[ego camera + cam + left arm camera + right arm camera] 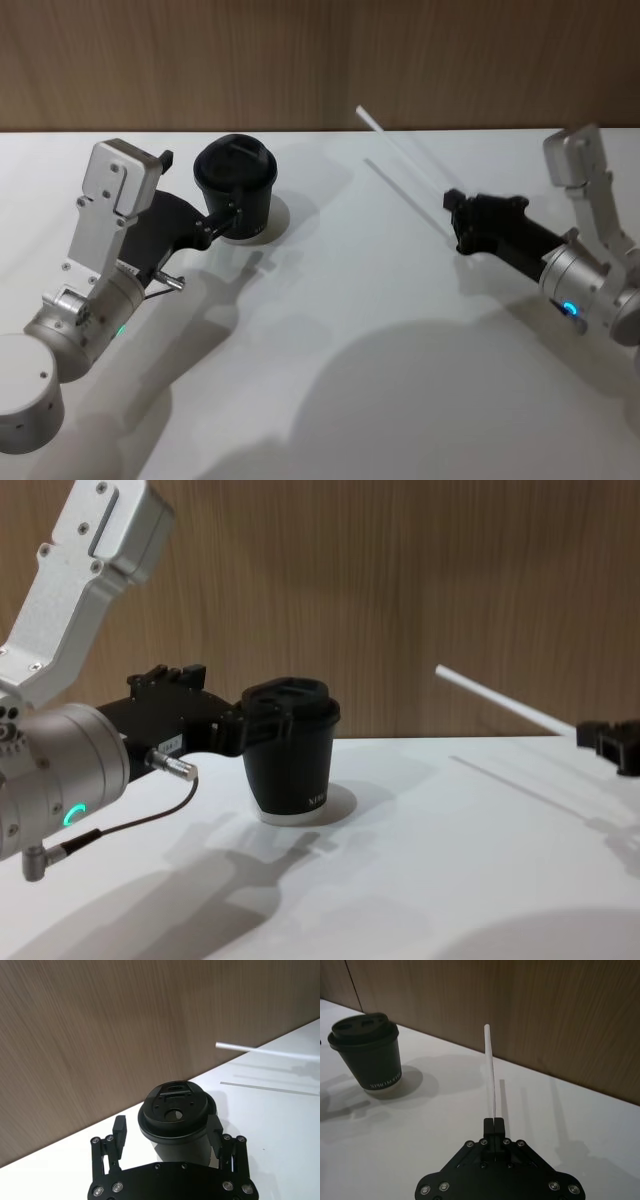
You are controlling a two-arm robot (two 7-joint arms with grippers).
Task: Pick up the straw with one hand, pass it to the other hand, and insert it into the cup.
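The black lidded cup (238, 178) stands upright at the back left of the white table (330, 330). My left gripper (225, 198) straddles the cup (175, 1107) just under its lid. Its fingers (120, 1130) stand on either side, open, with a gap showing on one side. My right gripper (452, 200) hovers at the right, shut on the lower end of the thin white straw (385, 130). The straw (491, 1070) sticks out ahead of that gripper (494, 1121), raised off the table and slanting up toward the wooden wall. In the chest view the straw (500, 702) points left toward the cup (295, 770).
A brown wood wall (320, 60) runs along the table's far edge, right behind the cup and the straw tip. A thin dark cable with a metal plug (170, 767) hangs off the left wrist. Bare white tabletop lies between the two arms.
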